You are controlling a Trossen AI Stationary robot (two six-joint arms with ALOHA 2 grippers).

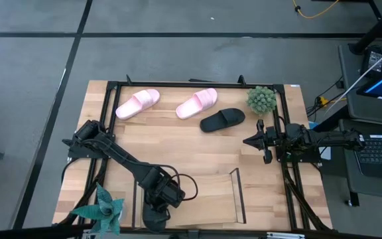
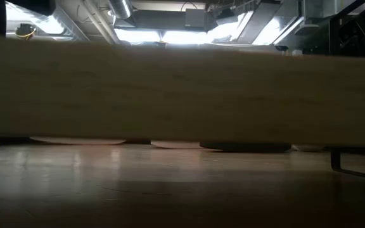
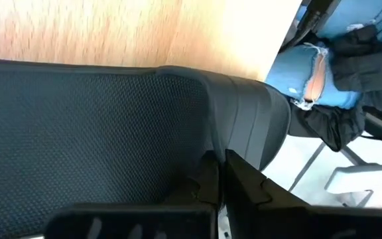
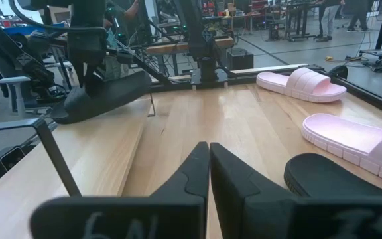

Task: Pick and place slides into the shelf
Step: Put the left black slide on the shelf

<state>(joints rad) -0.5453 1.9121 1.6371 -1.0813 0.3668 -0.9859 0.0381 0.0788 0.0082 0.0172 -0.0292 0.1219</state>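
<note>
Slides, black, one of pair, held: the left gripper [image 3: 219, 159] is pinched tight on the black slide's [image 3: 111, 126] edge, its fingers meeting across the foam. This grip leaves the sole free to be set down. The slide hangs tilted over the shelf's [image 1: 204, 196] end nearest the left arm and has apparently not yet been released.

Slide, black, second of pair [image 1: 222, 119]: lies flat on the table, well apart from the shelf on its far side, just beside the right gripper [image 1: 249, 141]. Judged to be the next pick.

Right gripper: fingers closed together on nothing, hovering low beyond the shelf's wire end and pointed along the table. Judged to be waiting clear of the left arm's work.

Slides, pink, pair [image 1: 138, 104] [image 1: 196, 103]: side by side on the table, beyond the shelf at the table's far edge, untouched.

Shelf: wooden base bare where it shows, so judged early in the task.

Sundries: a round green plant [image 1: 262, 99] beyond the right gripper; a spiky plant [image 1: 101, 209] beside the shelf's left end; a seated person's knee [image 3: 310, 66] off the table.
</note>
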